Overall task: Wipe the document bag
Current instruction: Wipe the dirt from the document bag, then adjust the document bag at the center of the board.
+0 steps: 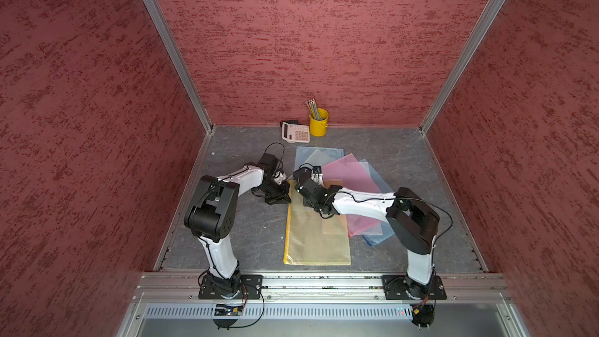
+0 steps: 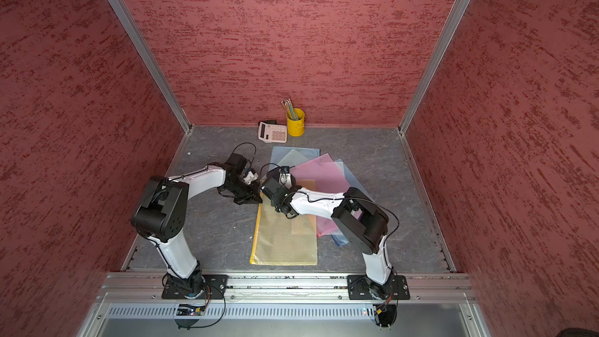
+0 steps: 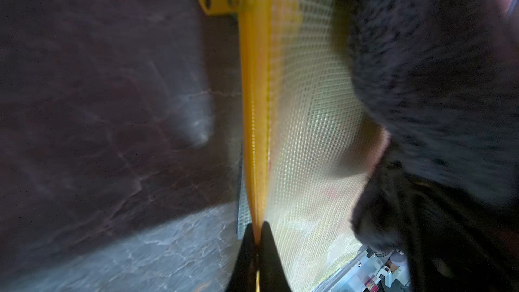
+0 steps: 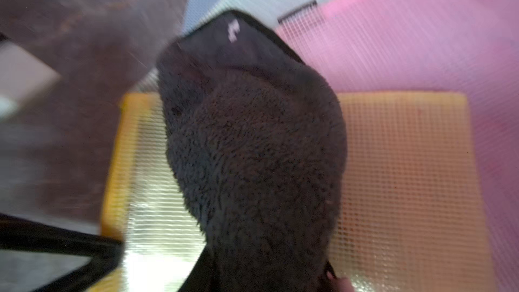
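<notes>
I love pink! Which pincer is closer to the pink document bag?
Right. The right pincer, holding a dark cloth, sits beside the pink document bag; the left pincer pinches the zipper edge of the yellow document bag, farther off.

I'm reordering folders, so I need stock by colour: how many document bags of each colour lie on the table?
Yellow document bag: 1
Pink document bag: 1
Blue document bags: 2
Pale grey document bags: 2
Total: 6, as far as the overlap shows.
</notes>
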Robot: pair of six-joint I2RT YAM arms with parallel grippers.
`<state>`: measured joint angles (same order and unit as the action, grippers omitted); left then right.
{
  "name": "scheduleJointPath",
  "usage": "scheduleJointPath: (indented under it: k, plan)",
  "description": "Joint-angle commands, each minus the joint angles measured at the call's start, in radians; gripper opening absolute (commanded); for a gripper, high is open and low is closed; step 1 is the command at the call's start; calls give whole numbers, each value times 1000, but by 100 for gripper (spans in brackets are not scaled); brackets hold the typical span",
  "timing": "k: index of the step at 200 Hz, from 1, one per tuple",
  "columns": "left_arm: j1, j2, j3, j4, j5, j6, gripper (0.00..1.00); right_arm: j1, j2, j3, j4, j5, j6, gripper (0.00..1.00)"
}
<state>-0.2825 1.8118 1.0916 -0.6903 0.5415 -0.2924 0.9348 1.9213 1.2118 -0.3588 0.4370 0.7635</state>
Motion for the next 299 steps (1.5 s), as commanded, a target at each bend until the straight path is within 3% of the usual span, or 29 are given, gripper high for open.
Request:
scheduleJointPath:
  k: [1, 28, 48, 63, 95, 122, 156, 184, 206, 242, 268, 299]
  plan:
    - [-4, -22, 1, 11, -3, -5, 0, -16, -122, -86, 15, 28, 18, 31]
    - [-3, -19, -4, 16, -5, -11, 0, -24, -280, -183, -139, 88, 72, 32]
    - [-2, -19, -11, 24, 1, -16, 0, -19, -383, -153, -289, 131, 99, 32]
    - [-3, -19, -11, 26, 6, -16, 0, 2, -413, -113, -272, 95, 73, 32]
    - [-4, -13, -2, 21, 10, -11, 0, 103, -261, -28, 0, -51, -5, 32]
    - [-5, -12, 1, 12, 13, -5, 0, 136, -89, 6, 109, -115, 47, 33]
    - [-6, -13, 24, -14, 7, 18, 0, 136, -179, -204, 69, -62, 209, 33]
    - [-8, -6, 39, -32, -3, 31, 0, 96, -341, -406, -86, -26, 316, 33]
    - [-10, -18, 37, -47, -31, 40, 0, 53, -490, -455, -244, 32, 343, 33]
    - [-10, -101, 51, -111, -88, 49, 0, 4, -670, -294, -397, 174, 263, 34]
    - [21, -198, 137, -276, -186, 91, 0, -27, -634, -173, -380, 181, 128, 35]
    - [115, -270, 301, -538, -334, 195, 0, -73, -564, -152, -291, 94, 0, 35]
